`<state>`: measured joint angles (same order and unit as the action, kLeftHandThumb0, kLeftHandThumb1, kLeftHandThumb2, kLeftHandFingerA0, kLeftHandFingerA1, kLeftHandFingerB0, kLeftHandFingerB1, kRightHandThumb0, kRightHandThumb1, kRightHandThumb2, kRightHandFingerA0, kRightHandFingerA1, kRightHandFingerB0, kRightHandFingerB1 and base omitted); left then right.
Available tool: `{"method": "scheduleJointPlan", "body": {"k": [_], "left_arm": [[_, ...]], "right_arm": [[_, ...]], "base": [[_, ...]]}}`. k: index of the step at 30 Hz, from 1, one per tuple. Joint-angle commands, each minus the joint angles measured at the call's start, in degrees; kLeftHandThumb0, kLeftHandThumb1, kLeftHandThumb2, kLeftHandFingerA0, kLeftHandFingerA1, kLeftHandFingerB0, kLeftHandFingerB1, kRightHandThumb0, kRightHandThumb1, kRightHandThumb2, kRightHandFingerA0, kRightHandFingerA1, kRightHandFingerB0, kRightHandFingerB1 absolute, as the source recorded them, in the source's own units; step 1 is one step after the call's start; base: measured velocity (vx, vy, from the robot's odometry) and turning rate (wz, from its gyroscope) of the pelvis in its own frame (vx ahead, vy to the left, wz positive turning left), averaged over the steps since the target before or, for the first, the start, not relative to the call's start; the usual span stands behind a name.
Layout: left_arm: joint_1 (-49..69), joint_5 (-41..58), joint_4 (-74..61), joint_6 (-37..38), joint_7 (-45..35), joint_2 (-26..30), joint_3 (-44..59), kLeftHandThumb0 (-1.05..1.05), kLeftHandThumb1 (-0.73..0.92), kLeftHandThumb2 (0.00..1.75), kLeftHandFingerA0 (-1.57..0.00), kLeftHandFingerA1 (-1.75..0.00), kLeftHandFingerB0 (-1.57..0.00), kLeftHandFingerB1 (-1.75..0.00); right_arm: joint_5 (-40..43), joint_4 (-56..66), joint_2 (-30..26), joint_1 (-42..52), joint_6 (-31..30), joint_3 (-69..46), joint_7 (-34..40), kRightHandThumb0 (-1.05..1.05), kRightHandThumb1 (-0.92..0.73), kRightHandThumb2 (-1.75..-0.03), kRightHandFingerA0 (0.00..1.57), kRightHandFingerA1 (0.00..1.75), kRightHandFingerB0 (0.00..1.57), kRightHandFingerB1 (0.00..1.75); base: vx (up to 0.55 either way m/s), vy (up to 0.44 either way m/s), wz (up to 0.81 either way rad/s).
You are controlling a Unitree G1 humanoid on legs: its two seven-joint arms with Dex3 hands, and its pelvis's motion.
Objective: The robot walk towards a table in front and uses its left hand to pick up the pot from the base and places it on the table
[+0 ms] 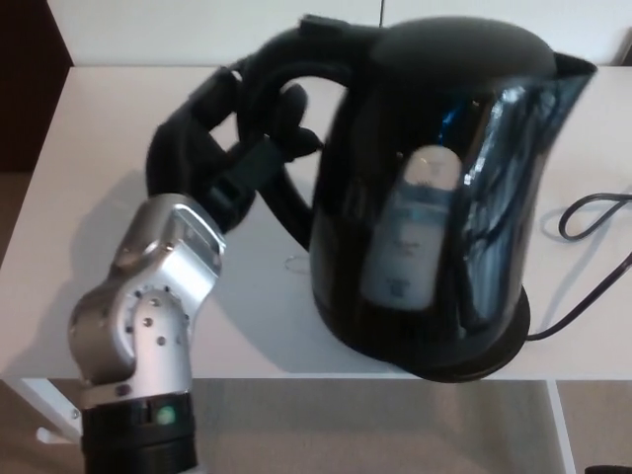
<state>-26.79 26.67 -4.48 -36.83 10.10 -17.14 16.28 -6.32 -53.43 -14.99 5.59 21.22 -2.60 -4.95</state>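
Upper left of frame: my left hand (212,138), fingers (294,107) wrapped shut around the handle (286,44) of the pot (444,148), lifting it off the base (509,336).

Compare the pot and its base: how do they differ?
The pot stands tall and glossy with a pale level window; the base is a flat low disc, mostly hidden under it. The left hand wraps the pot's handle; the base only meets the cord. Both are black.
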Motion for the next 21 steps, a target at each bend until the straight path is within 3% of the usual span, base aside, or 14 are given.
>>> {"method": "scheduleJointPlan", "body": {"k": [1,3,4,9,10,12,18,19,21], "left_arm": [[-14.01,18.44,-5.84,-7.84,7.82,2.98,10.5,-0.24,0.84,0.69,-0.98,-1.51,-0.71,-0.96],[-14.26,18.57,-5.74,-8.26,7.67,3.76,10.88,-0.24,0.84,0.69,-0.98,-1.51,-0.71,-0.96],[-14.63,15.27,-4.68,-8.46,5.47,8.83,12.17,-0.22,0.8,0.76,-1.05,-1.43,-0.8,-1.0],[-15.29,15.13,-3.58,-10.29,4.47,11.49,14.3,-0.18,0.83,0.72,-1.03,-1.48,-0.75,-1.01],[-13.47,14.02,-2.56,-10.83,1.77,15.89,15.65,-0.17,0.8,0.71,-0.94,-1.58,-0.8,-0.96],[-11.81,13.13,-1.52,-11.47,-0.28,19.76,16.33,-0.15,0.81,0.67,-0.97,-1.54,-0.81,-0.91],[-8.98,12.42,-0.13,-10.74,-3.08,24.35,15.78,-0.15,0.83,0.67,-0.98,-1.52,-0.81,-0.9],[-7.52,10.73,1.45,-9.01,-4.62,26.37,15.34,-0.15,0.82,0.69,-0.9,-1.6,-0.8,-0.92],[-6.84,10.16,2.22,-8.16,-5.31,27.4,15.02,-0.15,0.82,0.69,-0.9,-1.6,-0.8,-0.92]], "right_arm": [[0.93,-0.38,-0.83,-0.82,-0.22,-0.44,-0.97,-0.42,-0.56,-0.81,0.64,0.59,0.5,0.54],[0.92,-0.44,-0.85,-0.88,-0.22,-0.44,-0.96,-0.42,-0.56,-0.81,0.64,0.59,0.5,0.54],[0.38,0.35,-1.34,-0.72,-0.84,-0.04,-1.14,-0.37,-0.68,-0.59,0.69,0.46,0.53,0.41],[0.01,0.33,-1.63,-0.7,-0.75,0.26,-1.1,-0.37,-0.68,-0.59,0.69,0.46,0.53,0.41],[0.05,0.25,-1.64,-0.58,-1.39,0.22,-0.99,-0.38,-0.67,-0.59,0.7,0.45,0.52,0.4],[0.04,0.18,-1.58,-0.5,-1.6,0.28,-0.96,-0.37,-0.68,-0.59,0.7,0.45,0.53,0.4],[-0.35,0.52,-1.55,-0.29,-2.12,0.78,-0.65,-0.38,-0.67,-0.59,0.69,0.45,0.53,0.39],[-0.2,0.34,-1.59,-0.2,-1.56,0.82,-0.86,-0.36,-0.68,-0.59,0.67,0.45,0.52,0.4],[-0.09,0.29,-1.61,-0.15,-1.33,0.88,-0.94,-0.36,-0.68,-0.59,0.67,0.45,0.52,0.4]], "base": [[0.0,0.0,0.0],[0.0,0.0,0.0],[0.0,0.0,0.0],[0.0,0.0,0.0],[0.0,0.0,0.0],[0.0,0.0,0.0],[0.0,0.0,0.01],[0.0,0.0,0.0],[0.0,0.0,0.0]]}}
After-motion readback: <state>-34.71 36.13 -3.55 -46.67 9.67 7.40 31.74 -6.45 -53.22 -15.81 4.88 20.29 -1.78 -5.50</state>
